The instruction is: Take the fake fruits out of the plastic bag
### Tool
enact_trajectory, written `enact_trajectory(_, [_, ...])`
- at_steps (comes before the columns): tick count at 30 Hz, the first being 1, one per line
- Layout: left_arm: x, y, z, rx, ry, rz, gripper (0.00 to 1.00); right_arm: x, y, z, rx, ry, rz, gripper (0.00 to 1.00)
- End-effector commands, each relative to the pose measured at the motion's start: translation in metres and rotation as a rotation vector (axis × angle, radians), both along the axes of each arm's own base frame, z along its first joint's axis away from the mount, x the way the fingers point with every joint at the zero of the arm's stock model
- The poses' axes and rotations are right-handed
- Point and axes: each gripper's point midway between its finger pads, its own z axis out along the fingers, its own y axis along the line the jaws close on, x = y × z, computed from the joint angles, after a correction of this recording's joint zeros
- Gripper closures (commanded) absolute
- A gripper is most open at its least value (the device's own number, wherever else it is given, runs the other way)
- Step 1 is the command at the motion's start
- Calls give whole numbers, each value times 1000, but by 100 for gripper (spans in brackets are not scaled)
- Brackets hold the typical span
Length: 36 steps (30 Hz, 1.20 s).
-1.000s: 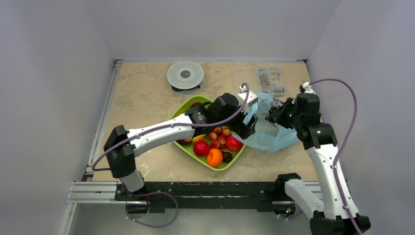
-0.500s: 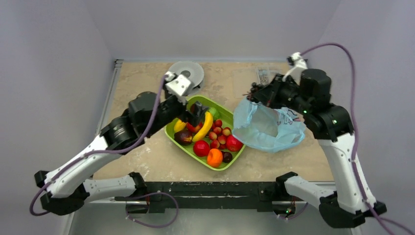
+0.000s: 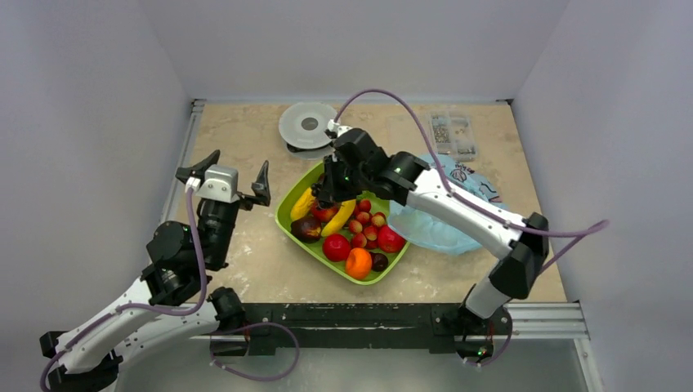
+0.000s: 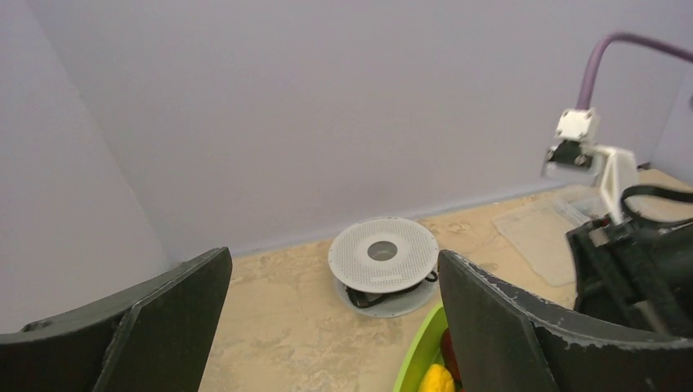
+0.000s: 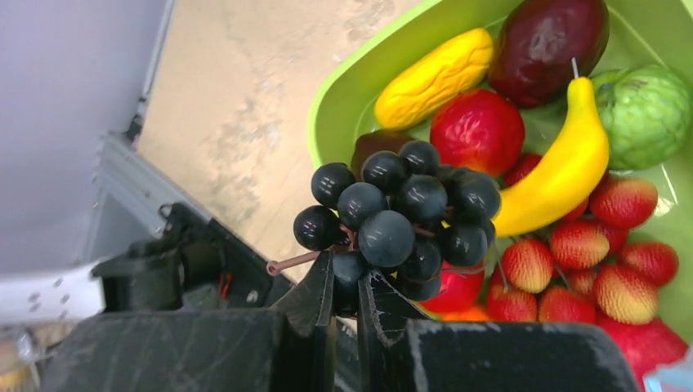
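The dark grape bunch [image 5: 400, 212] is out of the plastic bag [image 3: 433, 233] and hangs over the green tray [image 5: 351, 106]. The right tool [image 5: 347, 276] is clenched on it, with the thin fingertips pinching only the stem and the lowest grapes. We think this is the weak point: the hold is small and low on the bunch, so the bunch could swing or slip out before it is lowered. The tray is already crowded. A banana [image 5: 564, 163], a red fruit [image 5: 478, 131], a dark purple fruit [image 5: 556, 37] and a cluster of small red berries [image 5: 605, 253] lie right under the bunch. If it is let go from this height, it may land on a round fruit, roll over the low rim and end up on the desk [image 3: 237, 155]. The right arm also stretches across the bag, so pulling back could catch the thin plastic and drag it. We cannot tell whether any fruit is left inside the bag. The left tool [image 3: 231, 173] is fully released and holds nothing. It stands well apart on the left side and does not block the way. A white round disc [image 3: 309, 125] and a clear plastic box [image 3: 451, 135] stand at the far side of the desk, away from the tray.
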Motion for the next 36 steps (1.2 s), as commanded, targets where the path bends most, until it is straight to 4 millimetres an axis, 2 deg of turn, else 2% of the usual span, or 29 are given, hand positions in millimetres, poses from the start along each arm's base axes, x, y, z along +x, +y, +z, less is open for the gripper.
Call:
enact_trajectory(1, [0,16,9,-21,-51,79,3,37,19,-12,-3,-57,-94,100])
enact_trajectory(4, [2,15,7,7,-54,89,3,47,30,-33,-69,-71,-102,100])
enact_trajectory(9, [4,13,4,33,-57,98,4,66,32,-49,-227,-183,-187,100])
enact_trajectory(12, [4,16,5,37,-54,113,4,64,49,-80,-239,-132,-146,100])
enact_trajectory(15, [3,16,4,33,-57,107,4,55,72,-98,-177,-56,-90,87])
enact_trajectory(18, [3,16,4,33,-56,104,4,50,87,-108,-122,-14,-55,78])
enact_trajectory(20, [3,16,3,32,-55,103,5,46,89,-113,-128,11,-47,73])
enact_trajectory(21, [3,16,3,33,-54,103,5,45,87,-113,-137,16,-47,66])
enact_trajectory(24, [4,11,1,40,-51,85,5,38,79,-96,-150,19,-28,50])
enact_trajectory(26, [2,4,0,44,-51,38,5,34,66,-71,-139,-2,-38,38])
enact_trajectory(27, [0,-2,1,39,-52,4,5,30,54,-46,-114,-29,-48,33])
enact_trajectory(28, [-2,-7,2,24,-52,-33,5,26,43,-30,-105,-47,-58,28])
enact_trajectory(31, [-2,-29,-2,-2,-14,-132,5,12,-4,22,-61,-117,-115,16])
enact_trajectory(32, [0,-38,-6,-6,20,-159,5,8,-25,36,-50,-139,-150,14])
enact_trajectory(34, [4,-58,-13,-40,95,-210,5,2,-72,50,-72,-168,-242,12])
enact_trajectory(36, [9,-88,-33,-51,204,-282,3,0,-130,52,-127,-186,-403,11])
